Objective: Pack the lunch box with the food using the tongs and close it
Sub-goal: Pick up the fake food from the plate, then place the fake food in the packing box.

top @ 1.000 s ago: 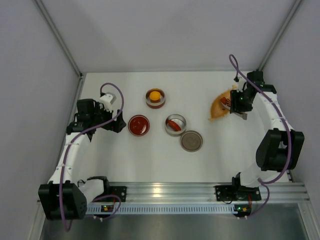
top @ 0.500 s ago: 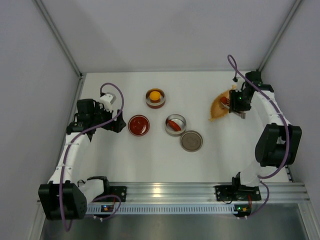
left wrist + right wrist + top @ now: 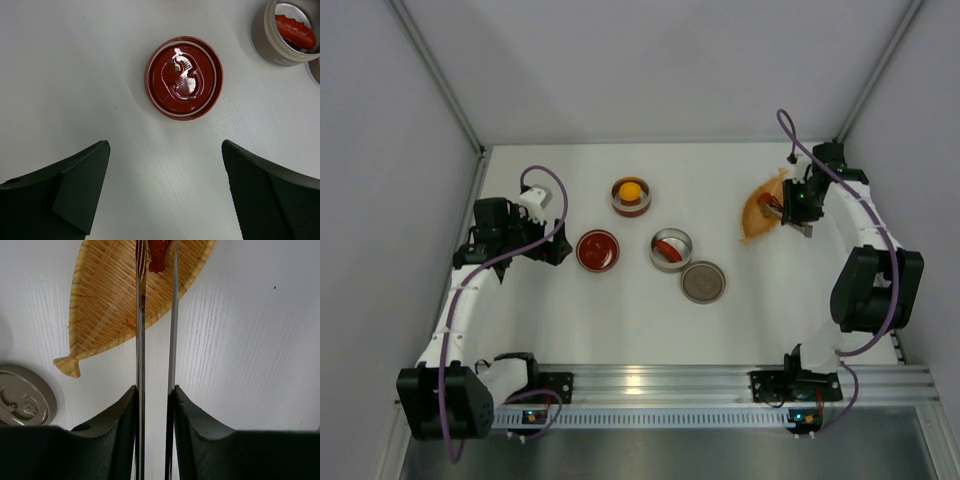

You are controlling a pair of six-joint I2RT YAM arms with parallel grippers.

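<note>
Tongs (image 3: 140,340) clamped in right tool (image 3: 155,390), arms near-parallel, tips flanking red food piece (image 3: 158,252) over woven leaf dish (image 3: 105,305) at far right of tabletop (image 3: 620,320). Left tool (image 3: 164,150) spread wide, holding nothing, left of red lid (image 3: 183,76). Orange lump (image 3: 631,189) sits in far tin (image 3: 631,208). Second red piece (image 3: 295,30) in near tin (image 3: 265,40), with grey lid (image 3: 703,282) just beside it.

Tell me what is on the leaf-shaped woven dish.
One red food piece, between the tips of the tongs that the right gripper holds. The dish's part under that gripper is covered in the top view.
</note>
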